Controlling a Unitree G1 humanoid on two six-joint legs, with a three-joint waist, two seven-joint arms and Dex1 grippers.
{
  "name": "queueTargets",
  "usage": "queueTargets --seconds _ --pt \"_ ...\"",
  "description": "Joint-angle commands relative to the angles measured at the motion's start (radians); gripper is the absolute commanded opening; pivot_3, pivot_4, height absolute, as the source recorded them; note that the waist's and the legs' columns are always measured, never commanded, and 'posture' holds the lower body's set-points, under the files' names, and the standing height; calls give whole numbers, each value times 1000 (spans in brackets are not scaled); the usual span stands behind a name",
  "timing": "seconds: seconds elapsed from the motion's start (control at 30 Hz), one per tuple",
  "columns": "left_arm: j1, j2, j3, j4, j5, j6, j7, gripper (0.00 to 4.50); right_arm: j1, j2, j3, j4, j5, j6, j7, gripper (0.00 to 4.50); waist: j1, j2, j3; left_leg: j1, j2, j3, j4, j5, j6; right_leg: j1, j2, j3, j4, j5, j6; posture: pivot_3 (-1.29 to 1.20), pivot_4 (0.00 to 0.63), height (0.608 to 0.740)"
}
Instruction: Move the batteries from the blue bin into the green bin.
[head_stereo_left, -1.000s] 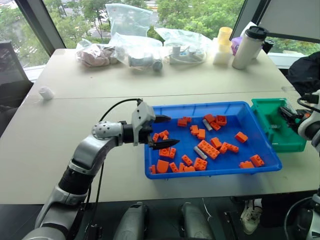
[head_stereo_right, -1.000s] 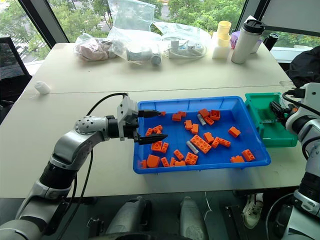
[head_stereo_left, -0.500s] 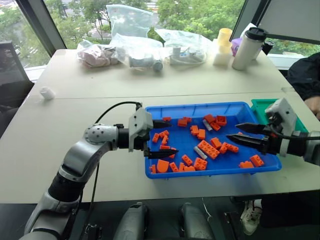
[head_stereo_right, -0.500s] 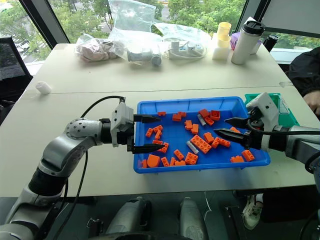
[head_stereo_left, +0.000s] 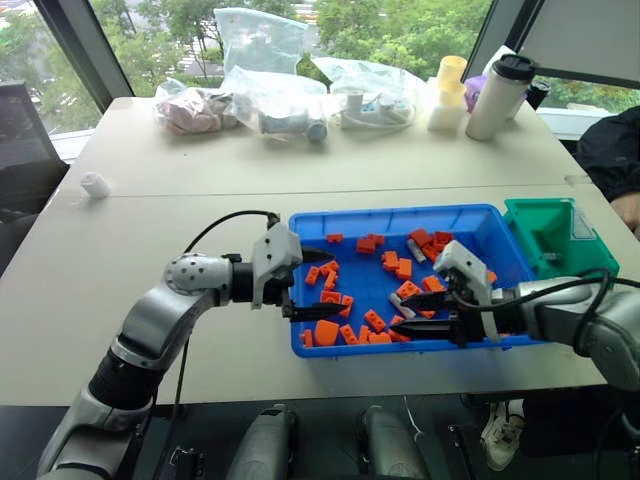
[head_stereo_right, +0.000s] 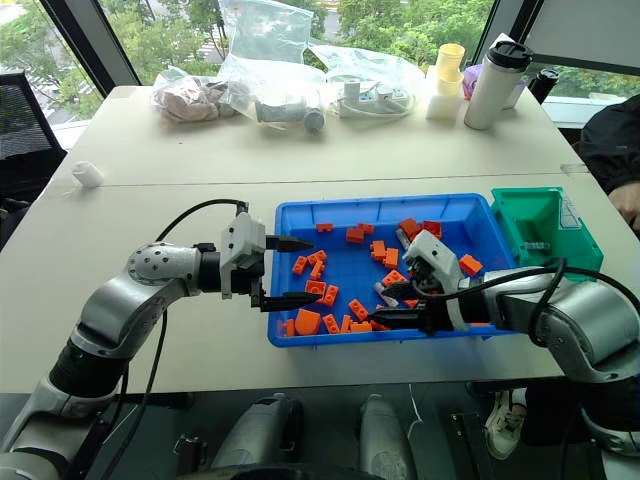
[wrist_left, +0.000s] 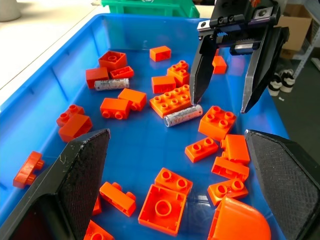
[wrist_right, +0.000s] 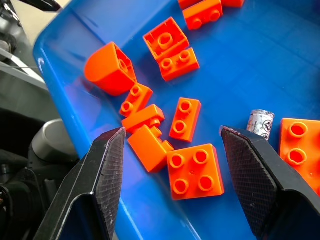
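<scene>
The right gripper (head_stereo_right: 378, 305) is held low over the near part of the blue bin (head_stereo_right: 300, 210), its two black fingers spread wide and nothing gripped between them. Just below and between those fingers, orange bricks (wrist_right: 195, 171) are scattered on the bin floor, and one of the batteries (wrist_left: 183, 115) is seen lying flat beside one fingertip, resting against a long orange brick (wrist_left: 171, 100). The left gripper (head_stereo_left: 322, 283) is poised at the bin's left rim, facing the right gripper across the bricks; its fingers are likewise spread apart and nothing is held in them. Farther from the right gripper, toward the far side of the bin, a second battery (wrist_left: 111, 84) is found among more bricks. Beyond the right gripper's arm, the green bin (head_stereo_left: 545, 228) is set against the blue bin's right end. At the far edge of the table (head_stereo_left: 200, 170), clear plastic bags (head_stereo_left: 270, 95) and a white tumbler (head_stereo_left: 496, 95) are seen.
</scene>
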Motion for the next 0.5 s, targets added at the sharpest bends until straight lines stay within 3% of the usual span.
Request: queueTargets --seconds 0.03,0.5 --pt "8 5 11 -44 -1 -1 13 4500 -42 -8 48 30 -69 -58 2 3091 0 0 0 0 0 0 0 0 0 0 0 0 0 0 0 0 150 740" --pt "5 4 6 -37 5 -11 20 4500 -105 20 191 79 -225 -101 -17 3091 0 0 0 0 0 0 0 0 0 0 0 0 0 0 0 0 150 740"
